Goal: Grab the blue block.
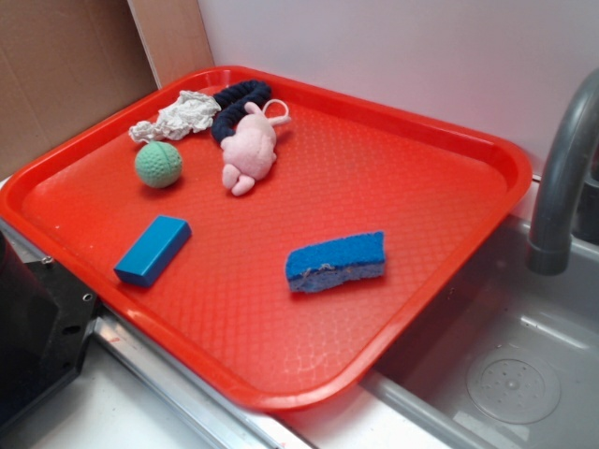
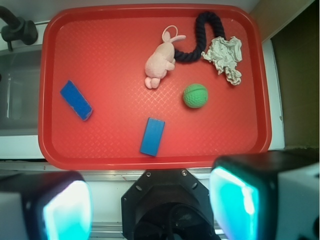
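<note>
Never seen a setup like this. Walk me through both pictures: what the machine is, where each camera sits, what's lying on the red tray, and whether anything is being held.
The machine is a small robot arm with a two-fingered gripper. One picture comes from a camera off to the side. The other comes from a camera on the arm's wrist, looking straight down; the two blurry pale-and-teal shapes at its bottom edge are the gripper's fingers, spread wide apart with nothing between them.

A red tray sits beside a grey sink with a faucet. On the tray lie a smooth blue block, a fuzzy blue sponge, a green ball, a pink plush toy, a dark rope and a crumpled whitish cloth.

Nothing is held. The gripper hangs high above the tray's near edge; the block is the nearest thing to it.
</note>
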Controlling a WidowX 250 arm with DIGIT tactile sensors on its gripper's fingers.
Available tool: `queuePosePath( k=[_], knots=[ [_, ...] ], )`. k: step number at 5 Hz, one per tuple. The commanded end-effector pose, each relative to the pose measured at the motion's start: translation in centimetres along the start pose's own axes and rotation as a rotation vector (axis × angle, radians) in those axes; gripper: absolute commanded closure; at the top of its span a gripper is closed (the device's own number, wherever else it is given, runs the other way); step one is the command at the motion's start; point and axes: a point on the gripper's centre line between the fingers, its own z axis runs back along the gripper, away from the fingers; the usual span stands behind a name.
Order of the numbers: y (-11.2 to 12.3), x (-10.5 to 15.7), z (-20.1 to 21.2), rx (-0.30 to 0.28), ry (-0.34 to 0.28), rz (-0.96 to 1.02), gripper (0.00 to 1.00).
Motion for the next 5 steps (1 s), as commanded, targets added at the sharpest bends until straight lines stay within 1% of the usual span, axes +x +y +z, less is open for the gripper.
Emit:
queuePosePath(
  k=[1, 2, 3, 4, 5],
  knots=[
    [0.0, 0.0, 0.0, 0.000, 0.000, 0.000, 0.00],
    [0.4, -1.1, -4.9, 0.134, 0.019, 0.195, 0.00],
    [1.7, -2.0, -9.8, 0.077, 0.033, 0.452, 0.00],
    [2.4, -1.9, -14.2, 0.076, 0.024, 0.483, 0.00],
    [2.7, -1.5, -17.2, -0.006, 0.016, 0.423, 0.00]
  ],
)
